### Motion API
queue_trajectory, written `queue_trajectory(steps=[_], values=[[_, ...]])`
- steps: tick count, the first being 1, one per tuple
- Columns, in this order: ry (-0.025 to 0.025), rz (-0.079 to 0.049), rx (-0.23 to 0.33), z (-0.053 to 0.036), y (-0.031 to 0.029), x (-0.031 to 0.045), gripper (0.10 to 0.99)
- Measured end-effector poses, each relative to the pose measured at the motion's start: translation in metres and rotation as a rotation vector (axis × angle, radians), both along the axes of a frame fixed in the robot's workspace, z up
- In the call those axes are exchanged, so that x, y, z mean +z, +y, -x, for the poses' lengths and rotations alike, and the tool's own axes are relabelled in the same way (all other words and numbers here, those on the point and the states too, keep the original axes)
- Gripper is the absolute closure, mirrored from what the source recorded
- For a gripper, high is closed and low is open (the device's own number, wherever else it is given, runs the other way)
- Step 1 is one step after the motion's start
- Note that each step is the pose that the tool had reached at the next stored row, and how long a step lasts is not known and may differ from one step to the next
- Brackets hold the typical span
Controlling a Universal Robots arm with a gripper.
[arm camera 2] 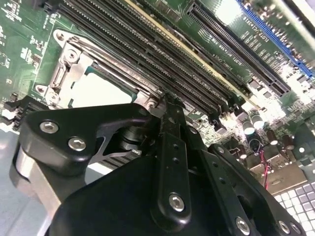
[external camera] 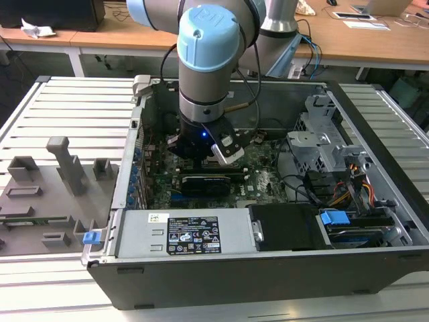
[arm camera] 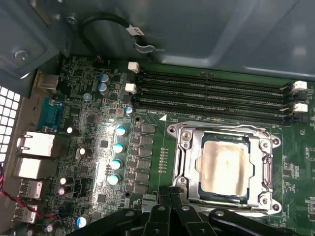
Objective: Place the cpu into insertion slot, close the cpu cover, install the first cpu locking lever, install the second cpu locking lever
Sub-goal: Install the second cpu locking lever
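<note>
Jaws [arm camera 2: 165, 105] look pinched together, nothing between them, tips right at the socket [arm camera: 224, 167] edge | cpu [arm camera: 224, 166] already seated in that socket | cpu cover [arm camera: 189, 162] seems down around it | levers: can't tell if latched

Open top of grey metal computer case [external camera: 375, 121], black gripper [arm camera: 170, 214] low beside silvery square cpu [arm camera: 224, 164], black memory slots [arm camera: 211, 96] flanking, grey drive cage [external camera: 322, 144] well apart.
</note>
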State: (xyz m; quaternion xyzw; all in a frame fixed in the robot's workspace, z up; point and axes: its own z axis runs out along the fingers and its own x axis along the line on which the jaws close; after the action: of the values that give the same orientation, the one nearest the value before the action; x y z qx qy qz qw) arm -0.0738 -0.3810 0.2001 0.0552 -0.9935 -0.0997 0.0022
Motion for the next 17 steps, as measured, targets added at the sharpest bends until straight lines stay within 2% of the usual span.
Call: queue_trajectory(steps=[4, 5, 7, 9, 17], values=[[0.0, -0.003, 0.002, 0.0008, -0.0003, -0.0016, 0.984], [-0.0001, -0.003, 0.002, 0.0008, -0.0003, -0.0005, 0.984], [-0.0001, -0.003, 0.002, 0.0008, -0.0003, 0.0088, 0.984], [0.0, -0.002, 0.002, 0.0008, -0.0003, 0.0136, 0.984], [-0.0002, -0.003, 0.002, 0.0008, -0.0001, 0.0188, 0.984]])
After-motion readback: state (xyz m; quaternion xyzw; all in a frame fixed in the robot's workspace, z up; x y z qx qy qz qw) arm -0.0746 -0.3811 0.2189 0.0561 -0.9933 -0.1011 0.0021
